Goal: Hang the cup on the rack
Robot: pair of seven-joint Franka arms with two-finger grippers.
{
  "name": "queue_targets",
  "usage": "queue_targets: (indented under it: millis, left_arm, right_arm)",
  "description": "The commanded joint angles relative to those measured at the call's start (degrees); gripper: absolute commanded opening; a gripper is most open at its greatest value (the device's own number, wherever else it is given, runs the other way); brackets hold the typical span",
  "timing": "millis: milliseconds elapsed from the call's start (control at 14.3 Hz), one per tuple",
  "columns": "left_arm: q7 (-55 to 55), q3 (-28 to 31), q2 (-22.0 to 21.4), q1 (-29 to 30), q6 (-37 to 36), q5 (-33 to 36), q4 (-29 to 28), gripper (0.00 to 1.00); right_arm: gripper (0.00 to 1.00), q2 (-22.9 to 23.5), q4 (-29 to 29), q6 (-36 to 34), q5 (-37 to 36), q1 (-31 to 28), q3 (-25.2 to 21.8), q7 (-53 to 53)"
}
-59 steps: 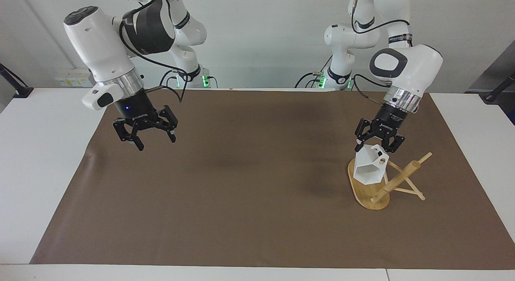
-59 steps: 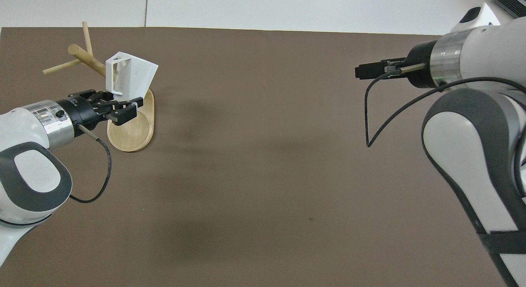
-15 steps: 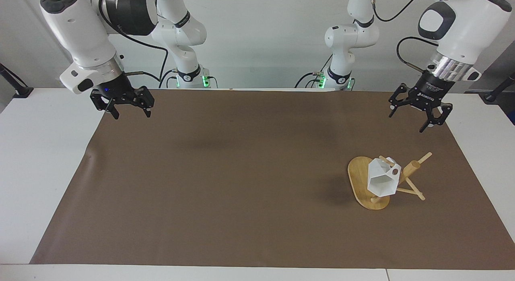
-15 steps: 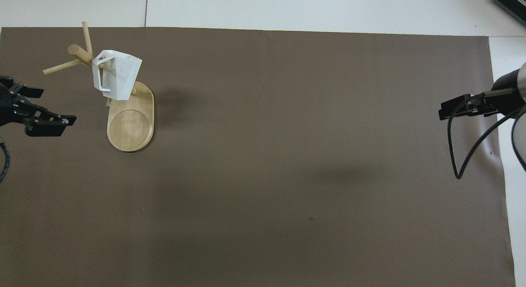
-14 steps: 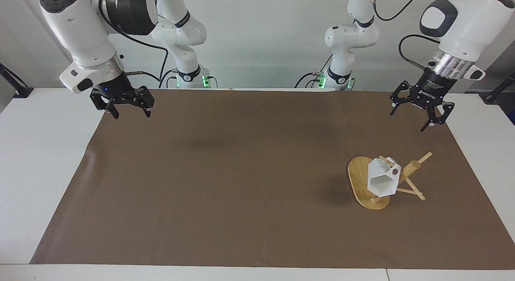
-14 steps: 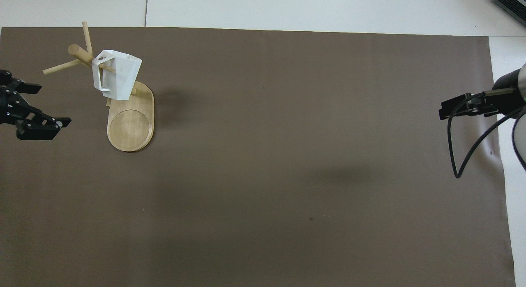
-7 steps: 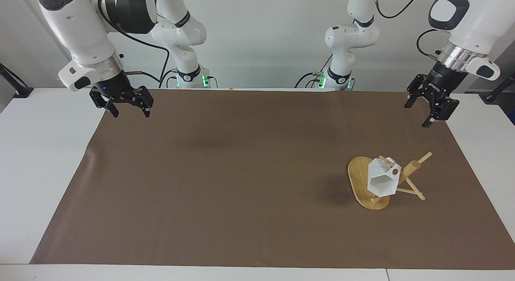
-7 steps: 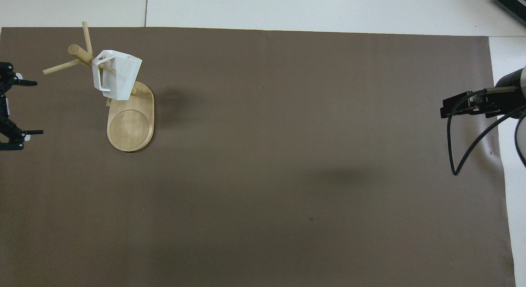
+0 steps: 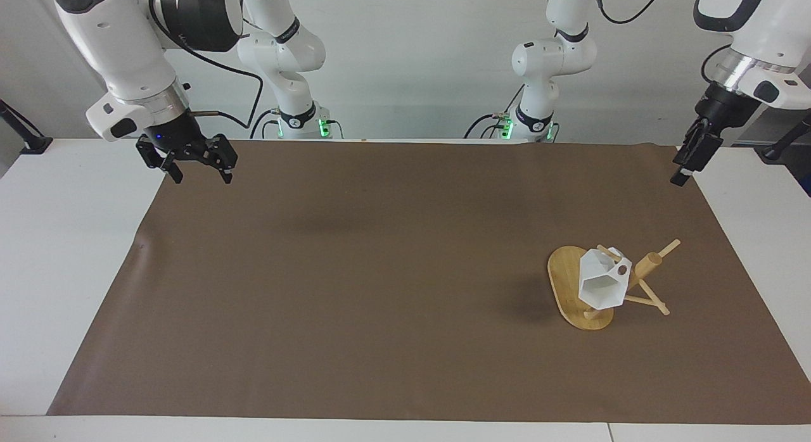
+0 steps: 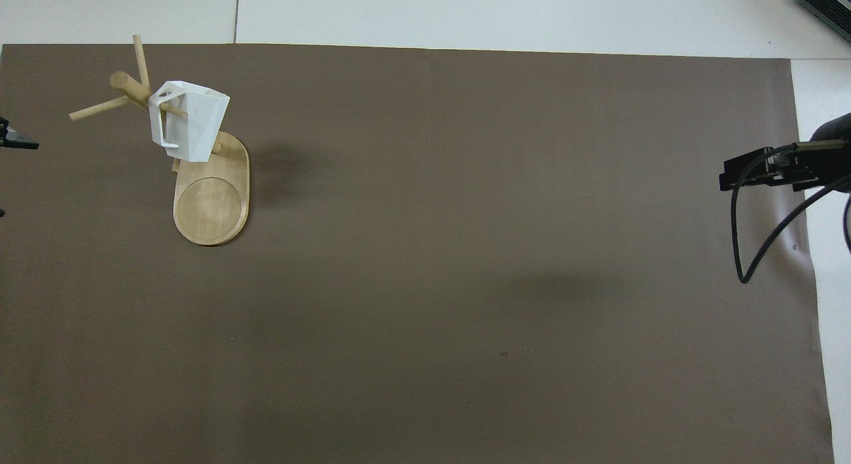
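Note:
The white faceted cup (image 9: 602, 285) (image 10: 193, 121) hangs tilted by its handle on a peg of the bamboo rack (image 9: 565, 278) (image 10: 211, 203), toward the left arm's end of the brown mat. No gripper touches it. My left gripper (image 9: 683, 171) is raised over the mat's edge at that end, well apart from the rack, turned edge-on, open and empty. Only its fingertips (image 10: 20, 143) show in the overhead view. My right gripper (image 9: 201, 176) (image 10: 732, 177) hangs open and empty over the mat's corner at the right arm's end.
A brown mat (image 9: 380, 271) covers most of the white table (image 9: 70, 239). The rack's pegs (image 9: 665, 247) stick out sideways in different directions. A dark clamp foot (image 9: 28, 141) stands at the table's edge by the right arm.
The left gripper has drawn up and away from the rack toward its end of the table, turning edge-on. The right gripper has moved outward. The cup stays on the peg.

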Motion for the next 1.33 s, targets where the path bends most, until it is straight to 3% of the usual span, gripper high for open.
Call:
queue_targets:
  millis: [0, 140, 490, 699, 1049, 1259]
  left_arm:
    - [12.9, -0.3, -0.2, 0.3, -2.5, 4.5, 1.2, 1.0]
    - [21.3, -0.3, -0.2, 0.4, -3.9, 5.3, 1.9, 1.0]
    - [22.1, -0.1, -0.4, -1.3, -6.5, 5.3, 2.8, 1.0]
    - [23.8, 3.9, 0.2, -9.1, -12.2, 11.4, 5.7, 1.0]
    - [35.7, 4.8, 3.3, -12.9, -19.7, 12.9, 11.0, 1.0]
    - [36.9, 5.4, 1.9, -13.8, -20.9, 12.1, 9.9, 1.0]
  right_arm:
    - [1.0, -1.1, -0.8, -0.9, 0.6, -0.1, -0.1, 0.7]
    - [1.0, -1.1, -0.8, -0.9, 0.6, -0.1, -0.4, 0.7]
    - [1.0, -1.1, -0.8, -0.9, 0.6, -0.1, -0.3, 0.6]
    - [1.0, -1.1, -0.8, -0.9, 0.6, -0.1, -0.2, 0.6]
    - [1.0, -1.1, -0.8, -0.9, 0.6, -0.1, -0.2, 0.6]
    - [1.0, -1.1, -0.8, -0.9, 0.6, -0.1, -0.2, 0.6]
